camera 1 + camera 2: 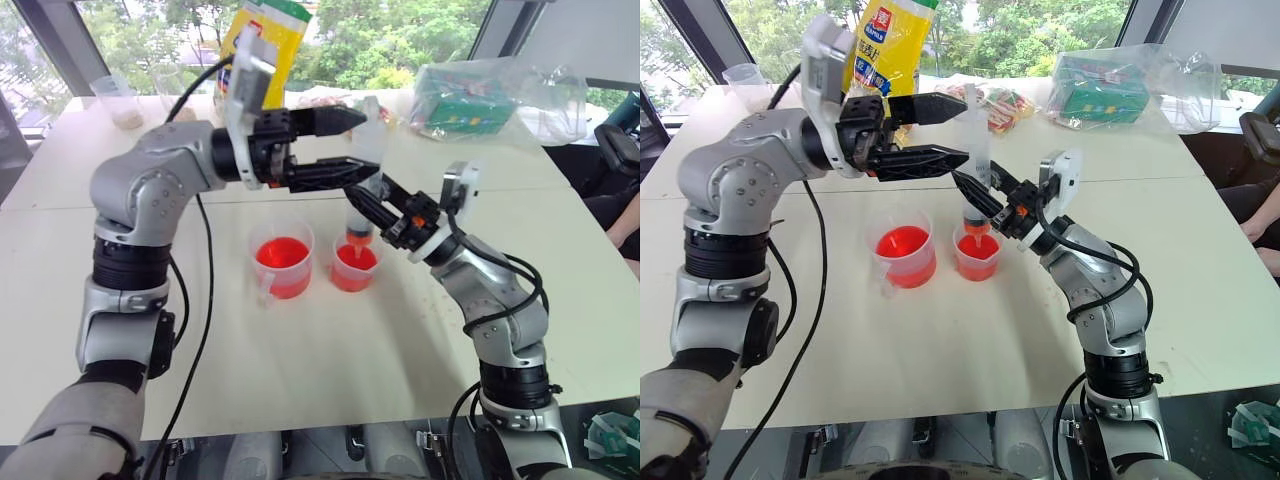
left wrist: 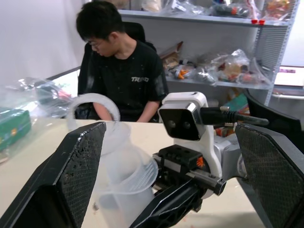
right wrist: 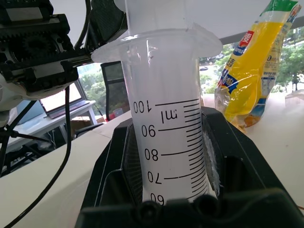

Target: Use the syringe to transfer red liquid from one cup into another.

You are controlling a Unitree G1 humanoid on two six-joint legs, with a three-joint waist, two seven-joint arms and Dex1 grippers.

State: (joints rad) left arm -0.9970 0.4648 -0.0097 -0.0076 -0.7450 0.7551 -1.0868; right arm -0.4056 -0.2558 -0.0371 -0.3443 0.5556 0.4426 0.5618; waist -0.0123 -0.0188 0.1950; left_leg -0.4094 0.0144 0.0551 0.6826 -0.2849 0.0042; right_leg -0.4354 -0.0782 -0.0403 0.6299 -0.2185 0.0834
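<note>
Clamping syringe (image 1: 976,150) upright in right gripper (image 1: 982,198) over small cup (image 1: 977,256).
Left gripper (image 1: 960,130) spread around plunger; right wrist view reads graduations.

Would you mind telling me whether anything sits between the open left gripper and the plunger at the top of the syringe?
Nothing visible does. The left gripper, its jaws open, flanks the white plunger of the large clear plastic syringe, which the right gripper holds upright over the smaller clear cup of red liquid.
</note>
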